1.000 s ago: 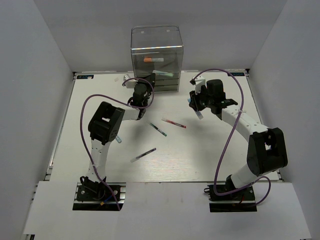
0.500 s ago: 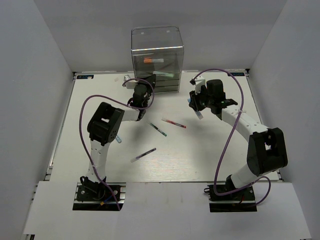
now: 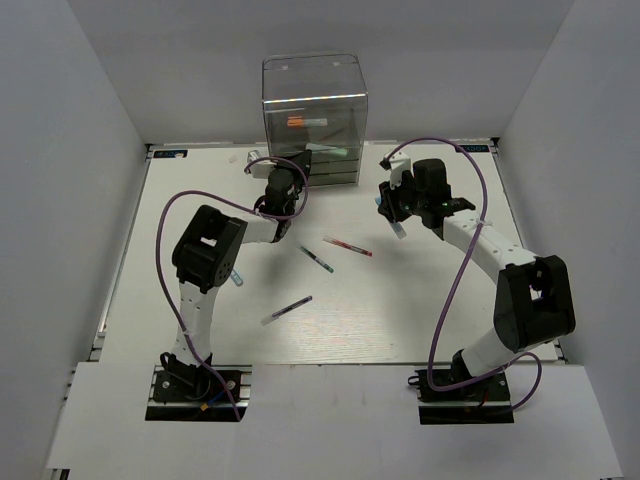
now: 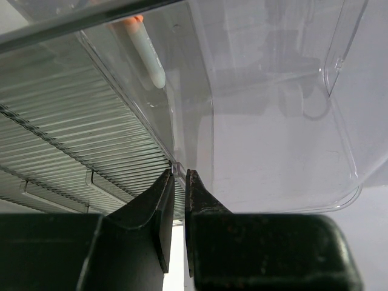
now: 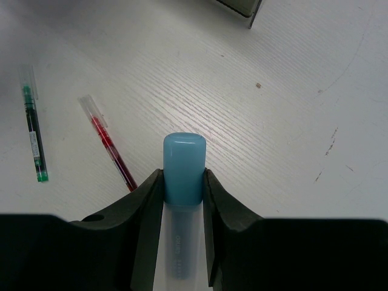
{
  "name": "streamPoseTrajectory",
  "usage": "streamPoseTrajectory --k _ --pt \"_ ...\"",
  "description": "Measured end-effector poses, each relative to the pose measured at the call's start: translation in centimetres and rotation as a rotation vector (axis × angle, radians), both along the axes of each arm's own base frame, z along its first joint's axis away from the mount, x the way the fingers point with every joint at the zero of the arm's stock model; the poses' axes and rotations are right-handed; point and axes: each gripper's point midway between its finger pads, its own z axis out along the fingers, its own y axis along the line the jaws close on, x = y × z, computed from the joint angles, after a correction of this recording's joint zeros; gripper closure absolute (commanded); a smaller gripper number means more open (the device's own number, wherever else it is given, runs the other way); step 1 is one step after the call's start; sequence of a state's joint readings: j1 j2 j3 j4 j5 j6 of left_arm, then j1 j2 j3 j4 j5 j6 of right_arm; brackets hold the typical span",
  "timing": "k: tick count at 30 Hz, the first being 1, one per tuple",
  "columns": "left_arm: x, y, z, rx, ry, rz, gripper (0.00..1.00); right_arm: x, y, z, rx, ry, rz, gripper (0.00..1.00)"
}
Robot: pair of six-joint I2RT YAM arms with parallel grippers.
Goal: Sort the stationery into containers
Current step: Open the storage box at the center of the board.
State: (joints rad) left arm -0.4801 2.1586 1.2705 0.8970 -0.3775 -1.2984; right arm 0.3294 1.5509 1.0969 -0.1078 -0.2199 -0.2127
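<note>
Only in the left wrist view do we see the left gripper (image 4: 180, 176) pinching a drawer (image 4: 273, 139) lip; the right gripper (image 5: 183, 176), arm bent, clamps a marker (image 5: 183, 159)

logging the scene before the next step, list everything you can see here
drawer box: 1, clear, far edge of the table
drawer: 1, clear, front lip in left hand
orange-capped marker: 1, pale, inside the box
red pen: 1, red, mid-table
green pen: 1, green, left of red pen
grey pen: 1, grey, nearer the bases
blue-capped marker: 1, light-blue cap, in right hand
cables: 2, purple, along arms
left hand: black, shut on drawer
right hand: black, shut on marker
</note>
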Motion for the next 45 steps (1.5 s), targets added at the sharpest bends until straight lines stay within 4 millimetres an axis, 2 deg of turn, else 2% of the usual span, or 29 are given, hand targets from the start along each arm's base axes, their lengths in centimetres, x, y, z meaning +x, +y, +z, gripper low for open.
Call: streamPoseTrajectory --k 11,19,24,32,33,39,45 --pt "-0.1 0.0 0.1 0.003 0.006 -0.001 0.68 0.0 0.0 0.0 0.0 0.0 0.0 1.0" --pt "-0.1 0.0 0.5 0.001 0.001 -0.001 0.64 0.0 0.0 0.0 0.0 -0.001 0.0 1.0" --pt "-0.3 0.1 2.1 -0.015 -0.027 -0.002 0.61 0.0 0.0 0.0 0.0 -0.001 0.0 1.0" --pt "-0.8 0.1 5.1 -0.05 -0.092 -0.01 0.61 0.1 0.0 0.1 0.001 -0.004 0.0 1.0" --pt "-0.9 0.2 5.4 -0.054 -0.099 -0.009 0.64 0.1 0.0 0.1 0.001 -0.004 0.0 1.0" --pt "-0.9 0.2 5.8 -0.06 -0.111 -0.009 0.72 0.1 0.0 0.1 -0.003 -0.008 0.004 1.0" --pt "-0.9 0.2 5.9 -0.063 -0.115 -0.009 0.75 0.1 0.2 0.2 -0.027 -0.036 0.045 1.0"
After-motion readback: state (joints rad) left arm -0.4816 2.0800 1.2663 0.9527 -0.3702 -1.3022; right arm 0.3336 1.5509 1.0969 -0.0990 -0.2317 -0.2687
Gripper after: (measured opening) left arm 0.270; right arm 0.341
